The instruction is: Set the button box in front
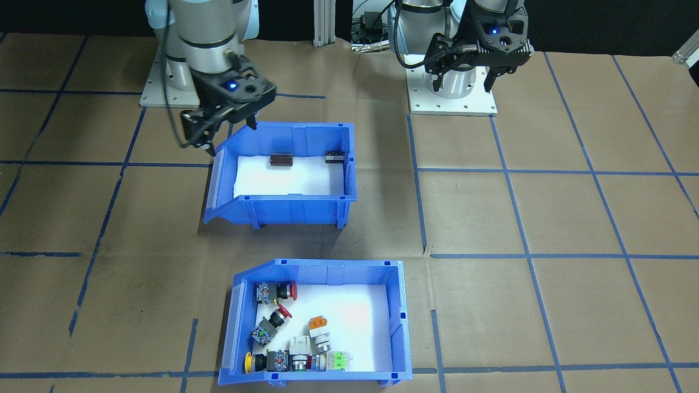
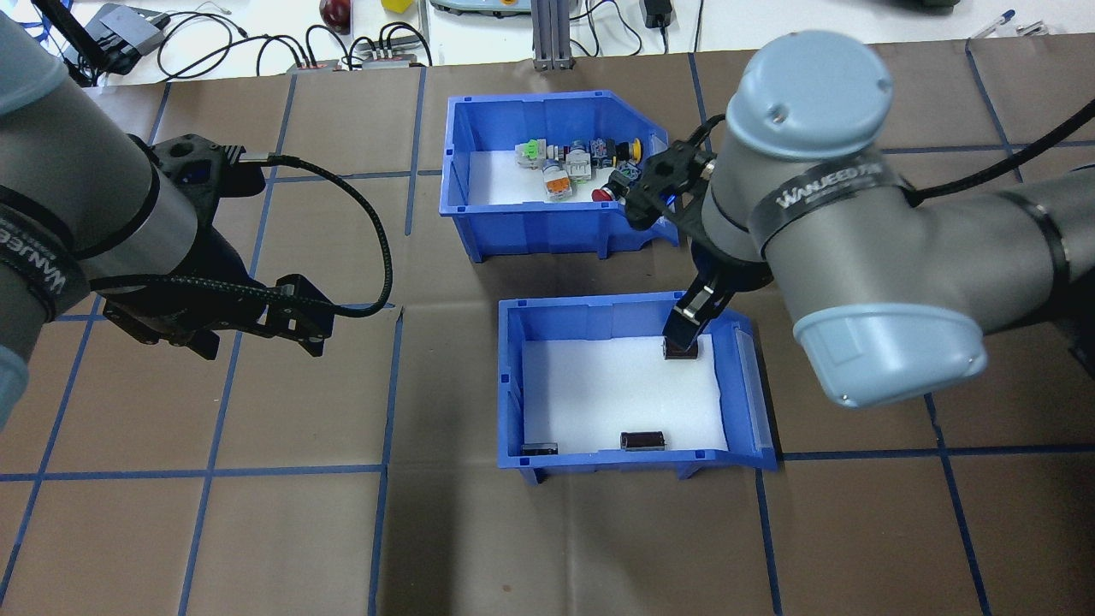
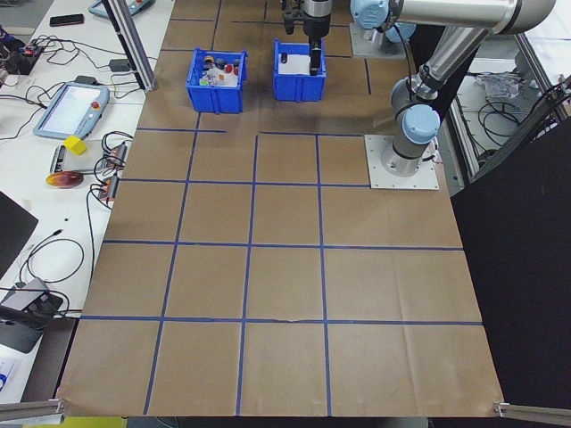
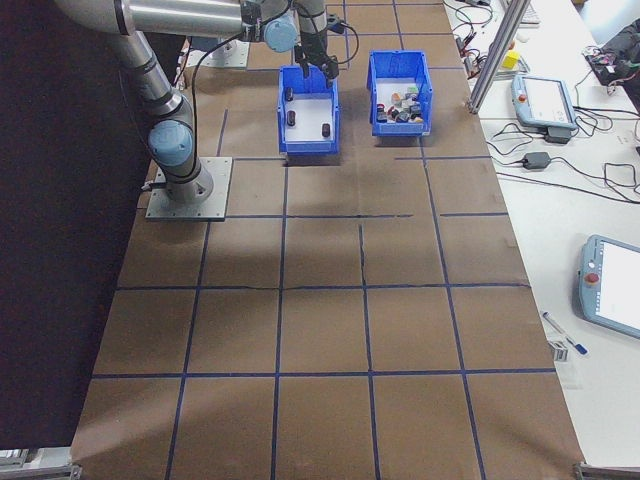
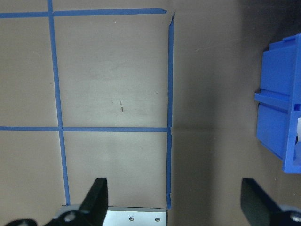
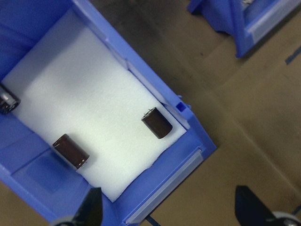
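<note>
Now, line by line:

Button box: the blue bin [image 1: 322,327] with white foam stands on the table's far side from the robot, nearest the operators' edge. In the overhead view it [image 2: 556,180] lies beyond the other bin, a strip of table between them.

Contents: switches with red mushroom heads [image 1: 289,291], an orange part [image 1: 318,324], a green part [image 1: 338,360] and a yellow cap [image 1: 248,363] are bunched along its sloped open end and the edge nearest the front camera.

Cylinder bin: a second blue bin [image 1: 284,174] with white foam stands nearer the robot. It holds dark cylinders [image 6: 70,150], one lying near the middle [image 6: 157,123], and one partly hidden at a corner.

Right gripper: it [image 1: 218,131] hangs over the cylinder bin's open sloped end, near the corner on the robot's side. Its fingers [image 6: 91,209] stand wide apart in the wrist view with nothing between them. It touches neither bin, as far as the views show.

Left gripper: it [image 1: 464,76] hangs above bare table beside its base plate, well apart from both bins. Its fingers [image 5: 96,200] are spread wide and hold nothing; a bin corner [image 5: 282,108] shows at the wrist view's edge.

Table: brown paper [image 1: 546,218] marked with blue tape lines [image 1: 524,254] in a grid.
</note>
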`<move>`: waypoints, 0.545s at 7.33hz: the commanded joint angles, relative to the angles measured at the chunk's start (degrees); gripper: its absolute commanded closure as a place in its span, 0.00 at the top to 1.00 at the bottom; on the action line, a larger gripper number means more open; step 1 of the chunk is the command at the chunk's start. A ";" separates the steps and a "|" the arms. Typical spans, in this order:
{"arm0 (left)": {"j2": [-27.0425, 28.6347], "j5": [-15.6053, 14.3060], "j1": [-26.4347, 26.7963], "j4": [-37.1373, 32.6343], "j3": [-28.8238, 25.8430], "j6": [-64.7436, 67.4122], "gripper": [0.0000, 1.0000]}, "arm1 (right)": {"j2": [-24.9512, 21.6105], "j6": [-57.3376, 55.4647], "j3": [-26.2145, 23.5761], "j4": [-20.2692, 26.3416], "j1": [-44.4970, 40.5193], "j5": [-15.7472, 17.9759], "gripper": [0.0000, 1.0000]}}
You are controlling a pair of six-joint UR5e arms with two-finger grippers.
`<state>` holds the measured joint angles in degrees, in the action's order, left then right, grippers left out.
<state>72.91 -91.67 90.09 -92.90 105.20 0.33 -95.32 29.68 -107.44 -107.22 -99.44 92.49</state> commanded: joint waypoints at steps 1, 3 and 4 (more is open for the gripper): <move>0.04 0.00 0.00 -0.09 0.00 0.11 0.99 | -0.05 -18.09 2.40 1.04 7.73 -0.46 1.00; 0.04 0.00 0.00 0.00 0.00 0.02 0.99 | -0.31 -28.83 4.33 5.68 9.87 -0.55 1.00; 0.04 0.00 0.00 0.00 0.00 0.02 0.99 | 0.21 -33.24 6.78 10.75 9.87 -0.73 1.00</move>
<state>72.95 -91.67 90.09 -92.91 105.20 0.36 -95.39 2.93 -103.15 -101.50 -90.10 91.92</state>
